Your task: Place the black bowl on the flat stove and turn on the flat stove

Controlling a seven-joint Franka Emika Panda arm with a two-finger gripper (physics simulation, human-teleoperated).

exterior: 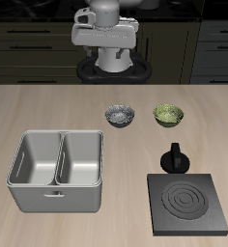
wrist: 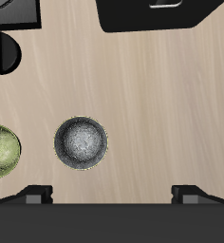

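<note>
While the gripper (exterior: 104,43) hangs high above the back edge of the table (exterior: 48,106), its fingers (wrist: 34,196) are spread apart and grasp nothing, with only their tips showing in the wrist view. The black bowl (exterior: 120,117) sits upright on the tabletop in the back half, near the middle of its width, its speckled grey inside facing up. Just beside it, not touching, stands the green bowl (exterior: 168,115). The stove (exterior: 189,204) lies flat at the front corner of the table on the green bowl's side, its ring marks bare, and its knob (exterior: 174,158) sits at the stove's back edge. The grey tray (exterior: 58,170) with two compartments rests near the opposite front corner, well apart from the stove.
</note>
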